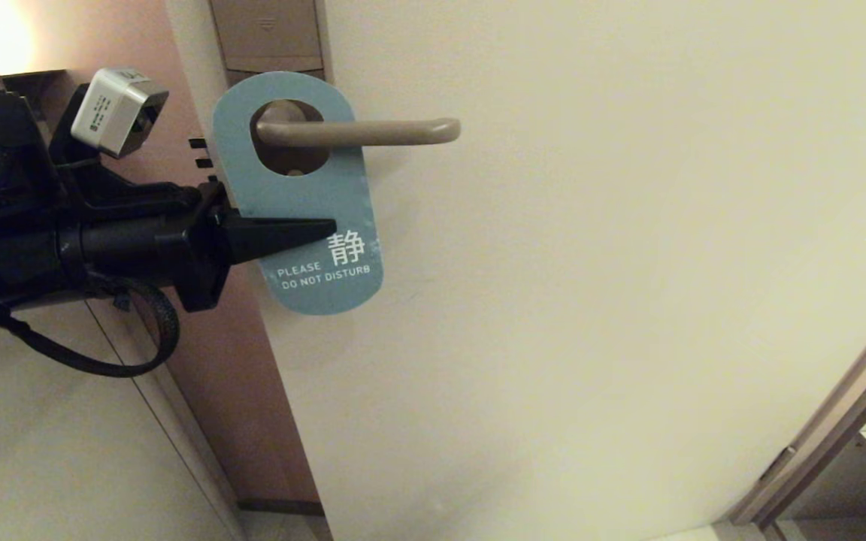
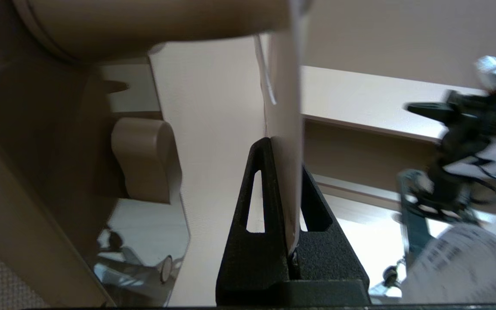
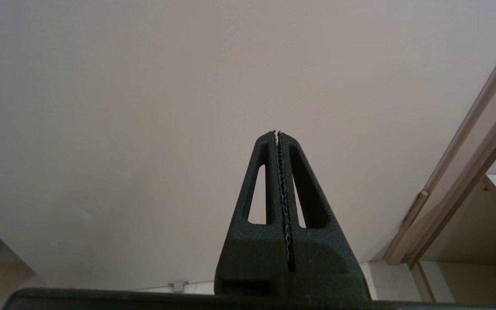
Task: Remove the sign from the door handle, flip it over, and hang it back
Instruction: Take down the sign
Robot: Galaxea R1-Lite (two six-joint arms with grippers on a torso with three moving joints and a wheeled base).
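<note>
- Sign, a flat blue card with a rounded outline, is hanging on the door handle with the lever passing through its oval hole.
- Its blue face is showing toward the head camera, with white lettering reading "PLEASE DO NOT DISTURB" beside a white Chinese character near the lower end.
- It is hanging slightly tilted, its lower end swung a little toward the right of the head view.
- The door handle, a beige lever with a rounded tip, is sticking out level to the right from a tall brown lock plate on the pale door.
- The left gripper is reaching in from the left and is clamping the sign about halfway down, just above the lettering.
- In the left wrist view the card is sitting edge-on between the two black fingers, which are pressing against both of its faces.
- The right gripper is parked away from the sign, facing the plain door panel, with its jaws pressed together on nothing.
- A door frame is running diagonally at the lower right of the head view.
</note>
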